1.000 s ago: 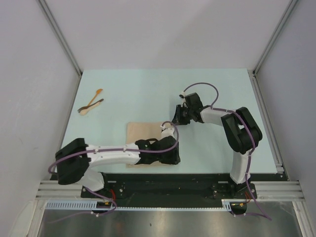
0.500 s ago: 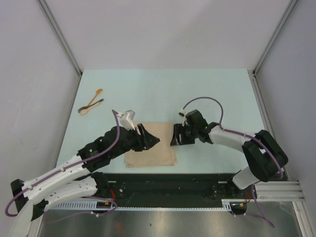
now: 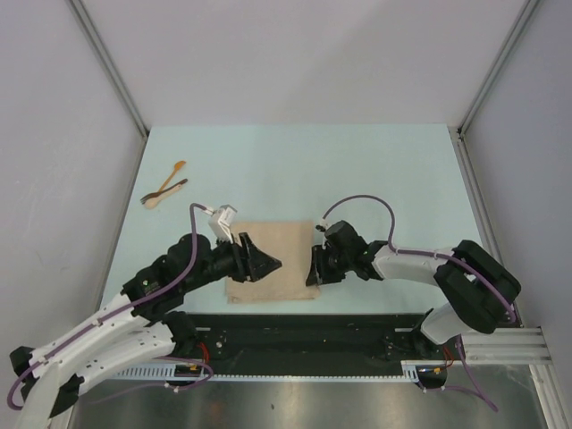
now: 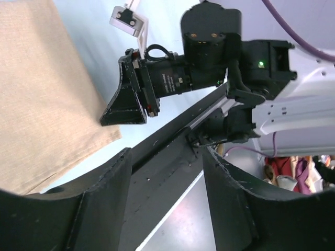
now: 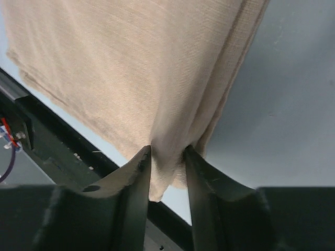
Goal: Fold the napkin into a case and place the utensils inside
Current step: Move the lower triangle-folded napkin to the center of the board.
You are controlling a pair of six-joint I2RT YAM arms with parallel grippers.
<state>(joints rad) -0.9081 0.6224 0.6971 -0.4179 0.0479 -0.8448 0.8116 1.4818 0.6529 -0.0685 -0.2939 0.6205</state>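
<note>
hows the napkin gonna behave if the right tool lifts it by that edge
Probably floppy: the napkin puckers into a ridge where the right tool pinches its edge, so the rest would likely sag and hang. Its stacked layers, visible along the edge, may slide apart or unfold. It looks thin, so likely light.

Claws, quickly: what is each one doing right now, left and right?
Left claw: open, holding nothing.
Right claw: closed on the edge of the napkin.

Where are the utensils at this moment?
In the top view the utensils lie crossed at the far left of the table, close to the left wall, well beyond and left of the napkin.
</note>
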